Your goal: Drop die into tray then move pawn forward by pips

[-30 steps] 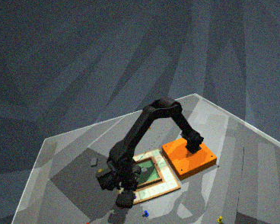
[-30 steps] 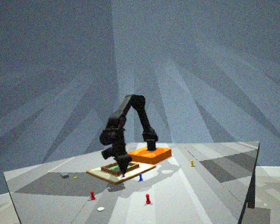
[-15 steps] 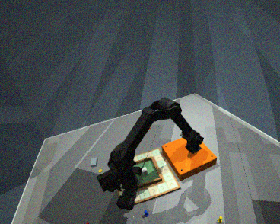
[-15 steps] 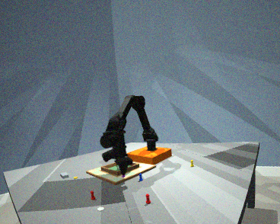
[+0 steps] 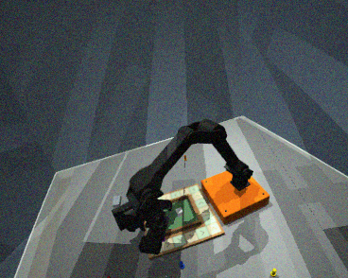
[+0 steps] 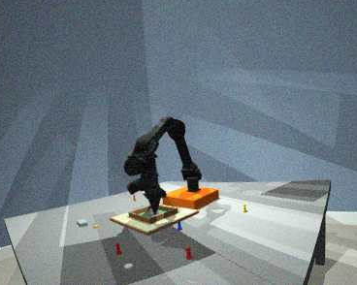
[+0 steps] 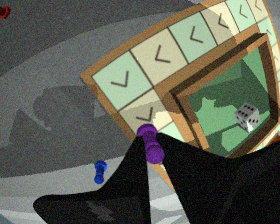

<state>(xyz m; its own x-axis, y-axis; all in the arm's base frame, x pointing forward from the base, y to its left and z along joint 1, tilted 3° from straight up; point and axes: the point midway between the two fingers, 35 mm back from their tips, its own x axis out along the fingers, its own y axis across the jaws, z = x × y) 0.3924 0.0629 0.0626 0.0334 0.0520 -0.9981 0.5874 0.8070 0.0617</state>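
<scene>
My gripper (image 6: 155, 210) (image 7: 149, 140) is shut on the purple pawn (image 7: 151, 144), low over the board (image 5: 211, 232) (image 6: 148, 228) (image 7: 122, 82). The pawn is at the cream square beside the pale green corner square; I cannot tell whether its base touches the board. The arm hides most of it in the top view. The white die (image 5: 180, 211) (image 7: 247, 117) rests in the green-floored dice tray (image 5: 189, 210) (image 6: 146, 213) (image 7: 218, 64), clear of the fingers. Its upper face shows several dark pips in the wrist view.
A blue pawn (image 5: 182, 265) (image 6: 179, 225) (image 7: 100, 172) stands just off the board. Red pawns (image 6: 117, 248) (image 6: 188, 253) stand farther out, a yellow pawn (image 5: 273, 272) (image 6: 244, 207) to the right. A grey block (image 5: 116, 199) (image 6: 81, 223) lies left. The arm's orange base (image 6: 202, 199) adjoins the board.
</scene>
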